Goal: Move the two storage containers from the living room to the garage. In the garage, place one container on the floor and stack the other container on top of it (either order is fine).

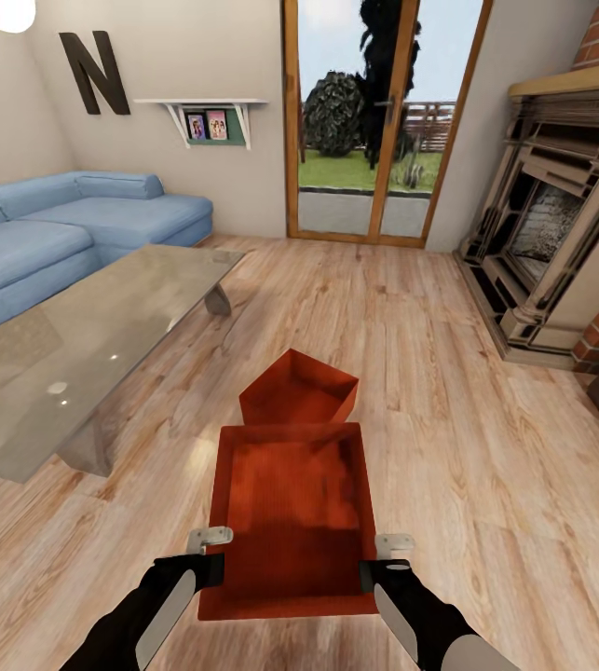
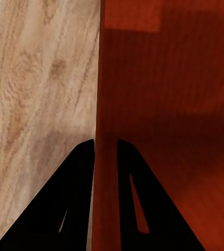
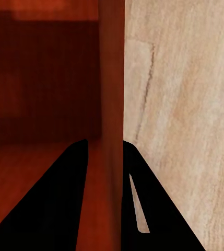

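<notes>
An orange-red storage container (image 1: 290, 522) is close in front of me over the light wood floor of the living room. My left gripper (image 1: 208, 545) is shut on its left wall (image 2: 105, 130), one finger inside and one outside. On the opposite wall (image 3: 112, 104) my right gripper (image 1: 385, 552) is shut the same way. The second storage container (image 1: 304, 387) rests on the plank floor just beyond the held one, turned at an angle.
A glass coffee table (image 1: 75, 354) stands to the left, with a blue sofa (image 1: 66, 233) behind it. A brick fireplace (image 1: 560, 252) fills the right side. Glass doors (image 1: 374, 121) to a garden are straight ahead.
</notes>
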Available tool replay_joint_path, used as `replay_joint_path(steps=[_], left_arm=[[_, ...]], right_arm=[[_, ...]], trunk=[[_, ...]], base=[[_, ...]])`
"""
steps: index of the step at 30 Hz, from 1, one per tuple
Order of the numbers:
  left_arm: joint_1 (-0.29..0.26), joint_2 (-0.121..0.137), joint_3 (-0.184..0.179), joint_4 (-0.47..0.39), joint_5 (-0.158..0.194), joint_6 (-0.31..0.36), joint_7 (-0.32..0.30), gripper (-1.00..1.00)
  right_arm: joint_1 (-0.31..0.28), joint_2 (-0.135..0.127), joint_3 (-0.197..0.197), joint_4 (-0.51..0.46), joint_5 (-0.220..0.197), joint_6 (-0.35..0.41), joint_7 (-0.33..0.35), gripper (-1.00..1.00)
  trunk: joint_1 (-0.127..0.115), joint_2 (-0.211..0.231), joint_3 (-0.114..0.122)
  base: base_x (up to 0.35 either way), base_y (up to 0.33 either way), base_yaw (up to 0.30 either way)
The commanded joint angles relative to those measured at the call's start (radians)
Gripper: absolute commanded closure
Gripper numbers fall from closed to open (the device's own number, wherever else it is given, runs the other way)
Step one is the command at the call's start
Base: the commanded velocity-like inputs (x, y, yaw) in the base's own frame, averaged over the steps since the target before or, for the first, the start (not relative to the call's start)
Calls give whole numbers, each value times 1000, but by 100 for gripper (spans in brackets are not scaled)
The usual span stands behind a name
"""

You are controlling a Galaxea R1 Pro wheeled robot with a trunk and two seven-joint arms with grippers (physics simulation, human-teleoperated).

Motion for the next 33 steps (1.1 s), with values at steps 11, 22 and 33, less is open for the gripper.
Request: replay_joint_path(steps=[11,22,33], left_arm=[[-1,2,-3,-2,11,2,12,100],[-1,2,-2,-2,11,2,12,100],[-1,2,-1,-2,11,-28,12,100]], right_arm=[[-1,-3,-3,-3,12,7,-5,100],[-1,-2,-3,-3,12,7,-6,100],[-1,-2,-3,-3,12,7,-5,100]], trunk=[[0,0,-1],[0,0,11],[0,0,28]], base=[[0,0,0],[0,0,0],[0,0,0]])
